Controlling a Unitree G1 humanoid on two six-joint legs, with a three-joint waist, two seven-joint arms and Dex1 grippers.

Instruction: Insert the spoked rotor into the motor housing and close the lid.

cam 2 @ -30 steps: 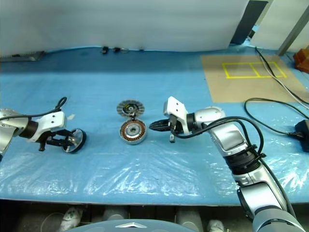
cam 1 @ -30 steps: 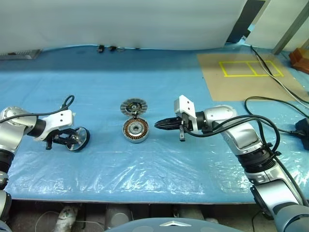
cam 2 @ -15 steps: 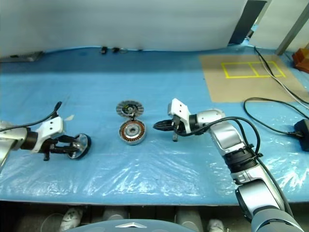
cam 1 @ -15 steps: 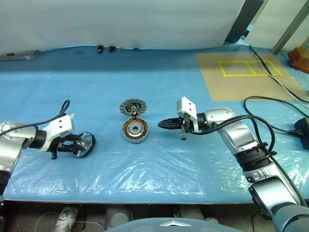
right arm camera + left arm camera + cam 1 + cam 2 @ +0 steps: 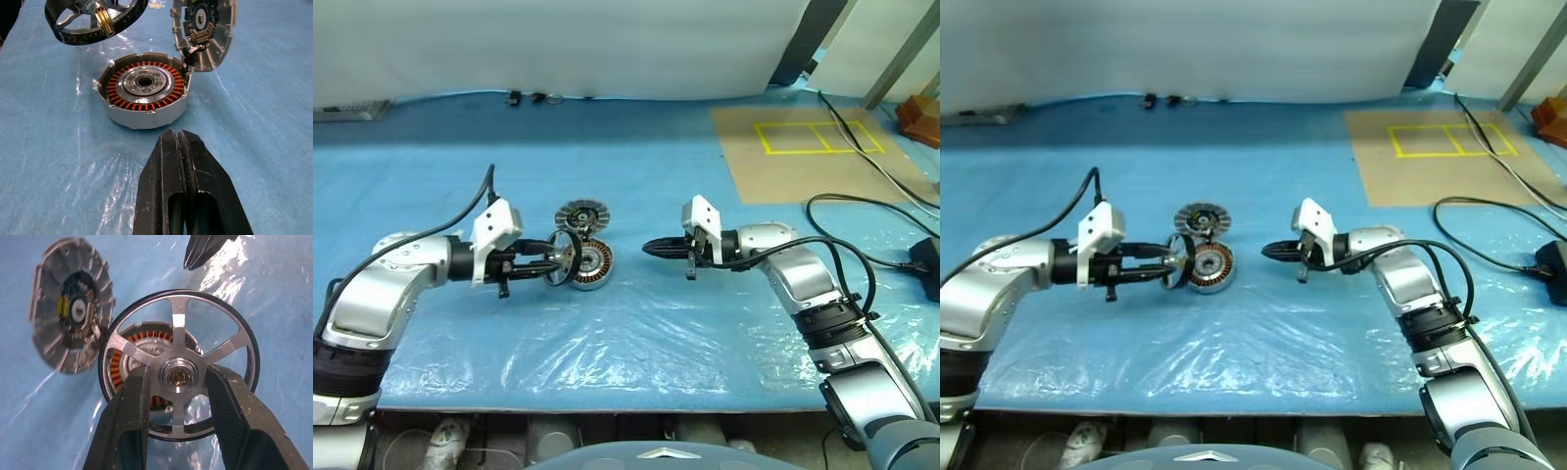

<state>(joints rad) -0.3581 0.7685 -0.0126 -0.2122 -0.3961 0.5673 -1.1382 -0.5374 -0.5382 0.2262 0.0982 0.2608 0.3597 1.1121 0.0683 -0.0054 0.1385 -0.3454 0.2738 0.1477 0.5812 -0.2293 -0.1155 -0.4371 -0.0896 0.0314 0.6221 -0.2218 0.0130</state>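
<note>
One wheel (image 5: 178, 377), one housing (image 5: 144, 93), one lid (image 5: 205, 29), two pincers; the left pincer (image 5: 551, 266) pinches the spoked wheel by its hub, one finger (image 5: 128, 426) on each side, holding it on edge above the table (image 5: 636, 343); the copper-wound housing lies just beyond that pincer's tips, partly behind the wheel; the ribbed lid leans tilted against the housing's far rim; the right pincer (image 5: 651, 249) has its fingers pressed together, holding nothing, pointing at the housing from the opposite side, near but apart.
</note>
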